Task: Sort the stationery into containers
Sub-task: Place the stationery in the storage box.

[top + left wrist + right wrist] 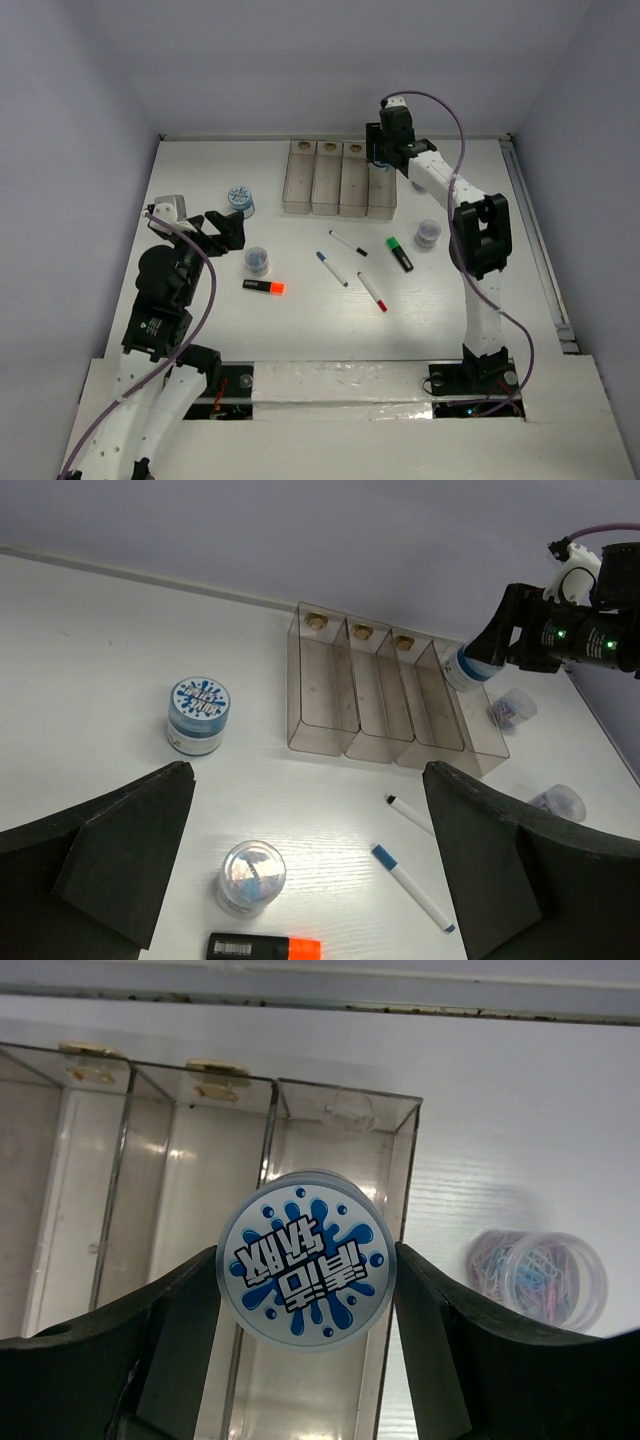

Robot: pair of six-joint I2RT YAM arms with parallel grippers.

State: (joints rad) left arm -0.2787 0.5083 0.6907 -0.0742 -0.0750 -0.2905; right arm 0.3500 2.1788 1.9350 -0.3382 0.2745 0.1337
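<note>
My right gripper [383, 160] is shut on a round blue-white jar [307, 1257] and holds it over the rightmost of four joined translucent bins [345, 1150], which stand at the back [340, 178]. My left gripper [228, 228] is open and empty. Its own view [310, 865] looks down on a clear round tub [251, 876] and the orange-tipped highlighter [265, 947]. A second blue-white jar [240, 200] stands left of the bins. The black-capped pen [348, 243], blue-capped pen [332, 268], red-capped pen [372, 292] and green-tipped highlighter [400, 253] lie mid-table.
A clear tub of coloured clips [535, 1278] stands just right of the bins. Another clear tub [428, 233] stands by the right arm. Grey walls close the table at the back and sides.
</note>
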